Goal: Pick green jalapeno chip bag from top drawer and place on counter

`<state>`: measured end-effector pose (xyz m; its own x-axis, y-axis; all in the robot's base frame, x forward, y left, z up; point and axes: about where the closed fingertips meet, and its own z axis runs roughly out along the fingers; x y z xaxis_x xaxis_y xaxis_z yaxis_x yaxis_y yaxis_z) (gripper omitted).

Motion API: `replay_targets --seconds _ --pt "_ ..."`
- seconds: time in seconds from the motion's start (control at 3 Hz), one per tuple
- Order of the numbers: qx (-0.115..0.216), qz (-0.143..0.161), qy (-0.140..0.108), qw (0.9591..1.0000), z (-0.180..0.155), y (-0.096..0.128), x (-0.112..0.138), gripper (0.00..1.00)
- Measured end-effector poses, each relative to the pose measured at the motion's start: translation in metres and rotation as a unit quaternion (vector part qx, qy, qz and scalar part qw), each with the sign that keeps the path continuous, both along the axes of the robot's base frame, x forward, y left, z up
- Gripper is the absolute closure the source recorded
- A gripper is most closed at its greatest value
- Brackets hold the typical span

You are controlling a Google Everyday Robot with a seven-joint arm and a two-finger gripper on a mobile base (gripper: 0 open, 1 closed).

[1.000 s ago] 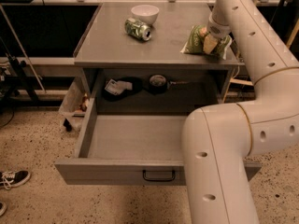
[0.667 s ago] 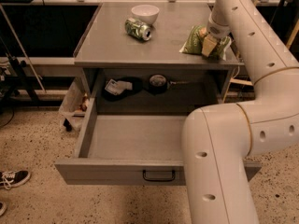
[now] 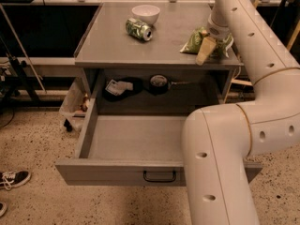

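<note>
The gripper (image 3: pixel 206 50) is down at the right front corner of the counter (image 3: pixel 140 50), right on top of the green jalapeno chip bag (image 3: pixel 193 42). The bag lies on the gray surface, close to the front edge, its crinkled green showing on both sides of the gripper. Clamped or let go? Let go: the gripper is fully open, though the wrist covers the middle of the bag. The white arm (image 3: pixel 234 149) sweeps up from the lower right, bends, and comes down over the counter from the top of the view.

Further back on the counter, a green-patterned drink can (image 3: pixel 139 29) lies on its side, just in front of a white bowl (image 3: pixel 145 14). Both are well apart from the bag.

Below, the top drawer (image 3: pixel 136 144) is pulled wide open, its black handle (image 3: pixel 160 176) facing us on the front panel. Deep in the cabinet opening behind the drawer sit a dark pouch with a white label (image 3: pixel 117 87) and a round dark object (image 3: pixel 158 81). A black-and-white sneaker (image 3: pixel 11 178) rests on the speckled floor (image 3: pixel 42 205) at far left.
</note>
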<state>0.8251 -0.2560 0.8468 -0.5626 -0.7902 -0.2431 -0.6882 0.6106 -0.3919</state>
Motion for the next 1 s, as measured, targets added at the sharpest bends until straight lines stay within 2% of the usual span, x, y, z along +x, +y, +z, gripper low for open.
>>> replay_targets --seconds 0.33,0.67,1.0 --pt "0.013 -0.003 -0.001 0.9999 0.006 -0.003 -0.006 0.00" --pt "0.046 0.011 0.026 0.9986 0.021 0.000 -0.036 0.00" --pt "0.084 0.027 0.076 0.9932 0.034 0.012 -0.081 0.00"
